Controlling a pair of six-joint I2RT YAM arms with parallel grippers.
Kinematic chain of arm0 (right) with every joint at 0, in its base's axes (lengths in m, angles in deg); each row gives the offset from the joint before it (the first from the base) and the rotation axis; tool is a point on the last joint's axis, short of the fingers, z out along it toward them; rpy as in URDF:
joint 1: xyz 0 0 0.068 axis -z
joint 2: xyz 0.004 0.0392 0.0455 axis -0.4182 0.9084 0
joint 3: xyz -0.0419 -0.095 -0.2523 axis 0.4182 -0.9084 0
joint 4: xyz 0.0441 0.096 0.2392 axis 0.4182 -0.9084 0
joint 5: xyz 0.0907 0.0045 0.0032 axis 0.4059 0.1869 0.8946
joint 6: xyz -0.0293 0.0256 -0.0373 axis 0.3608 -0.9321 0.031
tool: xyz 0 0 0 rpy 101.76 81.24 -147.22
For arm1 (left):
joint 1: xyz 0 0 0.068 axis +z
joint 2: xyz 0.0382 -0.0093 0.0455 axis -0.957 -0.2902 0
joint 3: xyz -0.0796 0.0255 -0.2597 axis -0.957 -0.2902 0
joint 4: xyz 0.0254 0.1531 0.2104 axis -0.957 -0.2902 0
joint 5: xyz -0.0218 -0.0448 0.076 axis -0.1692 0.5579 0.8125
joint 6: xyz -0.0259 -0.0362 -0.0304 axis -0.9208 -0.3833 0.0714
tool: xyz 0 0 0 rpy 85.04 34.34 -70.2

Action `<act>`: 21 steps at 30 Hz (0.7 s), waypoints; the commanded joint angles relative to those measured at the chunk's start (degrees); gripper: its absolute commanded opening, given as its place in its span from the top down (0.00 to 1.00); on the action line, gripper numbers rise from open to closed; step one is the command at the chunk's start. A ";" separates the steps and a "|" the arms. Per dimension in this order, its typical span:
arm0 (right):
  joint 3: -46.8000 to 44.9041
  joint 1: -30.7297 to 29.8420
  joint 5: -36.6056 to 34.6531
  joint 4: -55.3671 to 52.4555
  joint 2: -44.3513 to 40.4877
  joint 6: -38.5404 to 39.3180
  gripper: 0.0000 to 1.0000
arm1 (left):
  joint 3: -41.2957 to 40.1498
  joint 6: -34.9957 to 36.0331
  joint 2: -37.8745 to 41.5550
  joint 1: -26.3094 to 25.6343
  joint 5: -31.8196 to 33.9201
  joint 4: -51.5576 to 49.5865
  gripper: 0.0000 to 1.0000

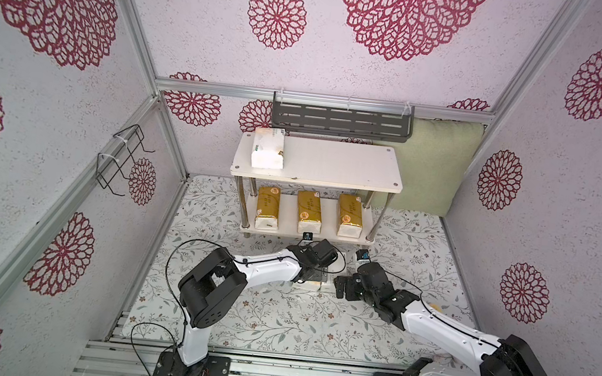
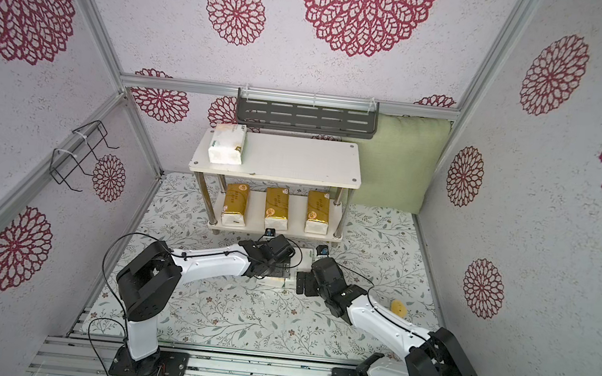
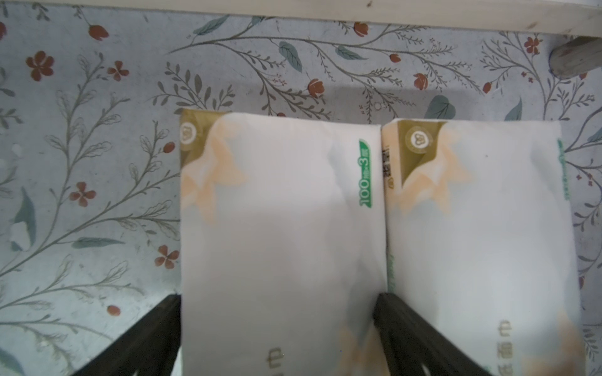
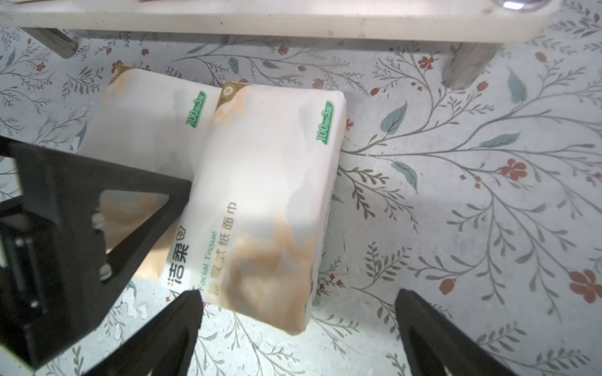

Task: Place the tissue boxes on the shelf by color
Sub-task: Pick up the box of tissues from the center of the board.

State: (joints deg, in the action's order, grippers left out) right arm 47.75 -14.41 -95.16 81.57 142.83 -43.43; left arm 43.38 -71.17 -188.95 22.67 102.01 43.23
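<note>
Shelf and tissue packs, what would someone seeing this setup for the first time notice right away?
Three gold tissue packs line the shelf's lower board, with one white tissue pack at the left end of its top board. In front, two more white packs lie side by side on the floral mat, the open left gripper straddling one, the open right gripper at the other.

Six tissue packs are showing around one shelf (image 1: pixel 340 162). Three gold packs are sitting on its lower board: left gold pack (image 1: pixel 268 208), middle gold pack (image 1: pixel 309 212), right gold pack (image 1: pixel 350 216). Three white packs are lying flat: top white pack (image 1: pixel 268 148) on the upper board's left end, and on the mat in front, left mat pack (image 3: pixel 280 228) and right mat pack (image 3: pixel 472 228).
</note>
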 commanded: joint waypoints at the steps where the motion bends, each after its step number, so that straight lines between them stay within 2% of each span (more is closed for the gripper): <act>1: 1.49 0.62 -2.13 -1.14 -2.63 0.19 0.01 | -2.48 -0.21 1.13 -0.61 0.74 -2.23 0.03; 8: 1.63 1.07 -2.82 -2.16 -4.17 0.38 0.01 | -0.85 1.53 6.53 -1.72 3.51 -7.61 0.03; 21: 1.88 1.17 -2.09 -0.87 -2.96 0.73 0.01 | -0.01 4.62 3.83 -2.23 0.02 -5.23 0.03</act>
State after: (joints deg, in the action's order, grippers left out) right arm 47.82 -13.67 -96.52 80.04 139.83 -43.05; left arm 42.28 -68.04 -184.57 21.14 102.86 37.53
